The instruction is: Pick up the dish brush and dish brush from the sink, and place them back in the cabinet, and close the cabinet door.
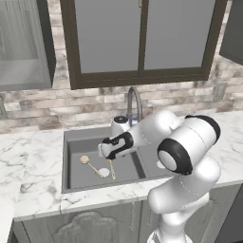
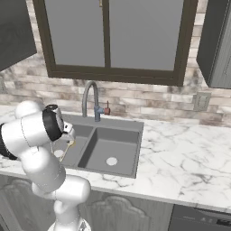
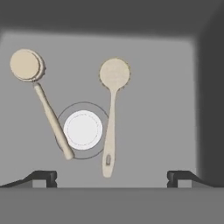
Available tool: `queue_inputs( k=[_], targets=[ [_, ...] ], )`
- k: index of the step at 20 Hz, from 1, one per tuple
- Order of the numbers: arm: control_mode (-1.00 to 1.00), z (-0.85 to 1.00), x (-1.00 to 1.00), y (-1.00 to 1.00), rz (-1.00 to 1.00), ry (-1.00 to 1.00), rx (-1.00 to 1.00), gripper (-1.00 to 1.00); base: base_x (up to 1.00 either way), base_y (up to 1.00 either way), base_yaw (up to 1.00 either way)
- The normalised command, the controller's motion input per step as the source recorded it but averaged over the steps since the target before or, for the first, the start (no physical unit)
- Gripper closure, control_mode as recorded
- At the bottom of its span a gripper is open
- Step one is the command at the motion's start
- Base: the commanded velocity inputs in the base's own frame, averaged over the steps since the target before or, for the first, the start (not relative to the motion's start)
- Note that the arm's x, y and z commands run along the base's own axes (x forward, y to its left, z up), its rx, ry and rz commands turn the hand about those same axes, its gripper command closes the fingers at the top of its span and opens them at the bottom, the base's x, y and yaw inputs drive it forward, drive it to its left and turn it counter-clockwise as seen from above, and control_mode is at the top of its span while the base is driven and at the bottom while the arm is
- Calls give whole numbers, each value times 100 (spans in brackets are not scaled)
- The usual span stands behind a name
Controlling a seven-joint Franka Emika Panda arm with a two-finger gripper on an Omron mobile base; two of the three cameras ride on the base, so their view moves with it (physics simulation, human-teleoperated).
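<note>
**Marble counter, dark sink, two brushes in the left basin**

A white marble counter (image 1: 33,166) runs under a brick-look wall and a dark-framed window (image 1: 142,38); set into it is the dark grey double-basin sink (image 2: 118,126), with a tall curved steel tap (image 2: 90,100) at its back edge.

Both brushes lie flat on the floor of the left basin; in the hand view the left dish brush (image 3: 41,100) has its round cream head toward the top left and its wooden handle slanting down to the right, the handle's end lying over the ring around the white drain disc (image 3: 83,130); the right dish brush (image 3: 111,113) lies just beside that disc on its other side, head up, handle running almost straight down, with a small slot near the handle's end; the two brushes are apart, heads well separated, handles closing toward each other at the bottom.

The gripper (image 3: 111,177) hangs above the basin, looking straight down; its two dark fingertips (image 3: 43,177) stand spread wide, one at each side of the lower edge, with nothing between them and touching neither brush; the right brush's handle end sits roughly midway between the tips.

From the left base view the white arm bends over the sink, the hand (image 1: 114,144) over the left basin; a grey wall cabinet (image 1: 21,47) hangs at the upper left; from the right base view the right basin shows its own white drain disc (image 2: 111,161).
</note>
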Motion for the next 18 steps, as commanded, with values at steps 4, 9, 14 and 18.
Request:
queue_inputs(
  k=[4,9,14,18],
  targets=[
    [-100,-28,10,0,0,0,0,-100,0,0,0],
    [-100,-19,6,0,0,0,0,-100,0,0,0],
    [-100,-19,6,0,0,0,0,-100,0,0,0],
    [-100,-25,6,0,0,0,0,-100,0,0,0]
  ],
)
